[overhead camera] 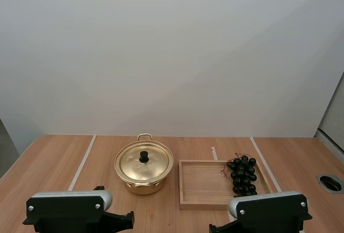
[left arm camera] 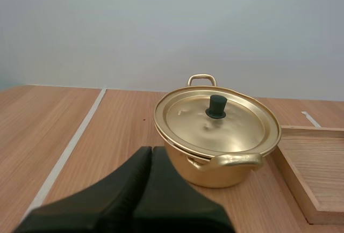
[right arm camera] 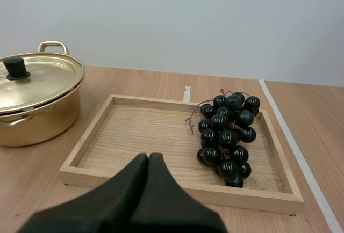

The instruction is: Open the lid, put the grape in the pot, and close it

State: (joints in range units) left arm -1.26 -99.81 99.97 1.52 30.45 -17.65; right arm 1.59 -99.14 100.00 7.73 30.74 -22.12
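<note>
High view: a gold pot stands on the wooden tabletop, its lid seated and a black knob at the lid's centre. Just to the pot's right lies a shallow wooden tray. A bunch of dark grapes rests inside the tray against its right-hand rim, apart from the pot. Left wrist view: the left hand hangs low in front of the pot, its two fingers pressed together into one dark wedge, gripping nothing. Right wrist view: the right hand sits before the tray's near rim, fingers likewise pressed together and empty, with the grapes beyond it and the pot beside the tray.
</note>
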